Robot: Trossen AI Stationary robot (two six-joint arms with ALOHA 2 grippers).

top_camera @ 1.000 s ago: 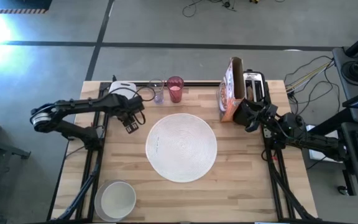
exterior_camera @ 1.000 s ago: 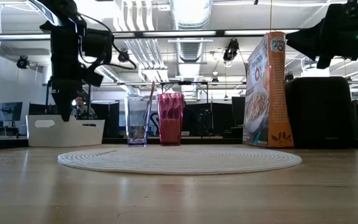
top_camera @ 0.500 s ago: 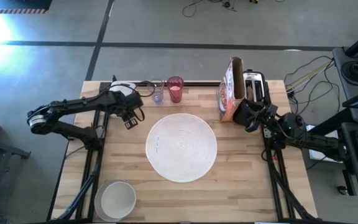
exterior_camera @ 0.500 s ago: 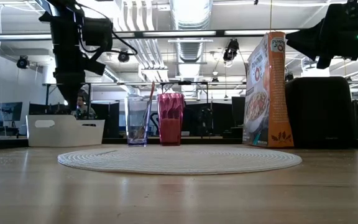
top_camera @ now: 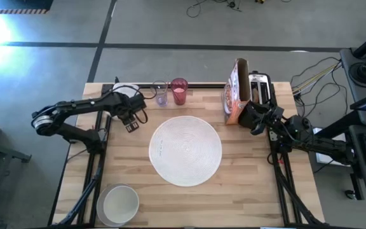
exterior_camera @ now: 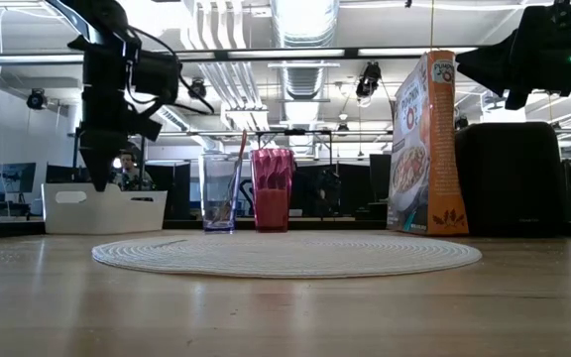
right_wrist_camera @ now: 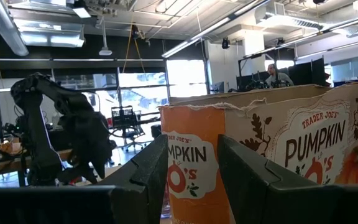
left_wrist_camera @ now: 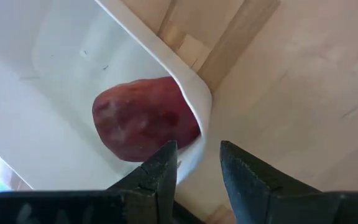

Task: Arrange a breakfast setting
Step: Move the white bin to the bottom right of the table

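Both arms are basically all black, chunky jointed segments with black cables looped along them. The left arm (top_camera: 81, 109) has a pale silvery ring at its elbow joint. Each gripper ends in two flat, dark, matte fingers (left_wrist_camera: 157, 177) with blunt tips.

The back edge of the table (top_camera: 253, 191) is crowded: a white tub (top_camera: 125, 91), a clear glass (top_camera: 161, 93), a pink-red tumbler (top_camera: 179, 91), a cereal box (top_camera: 236, 91) and a toaster (top_camera: 259, 87) stand in a row. The placemat (top_camera: 185, 150) lies bare; bare wood flanks it, save a bowl (top_camera: 117, 203) at the near left corner
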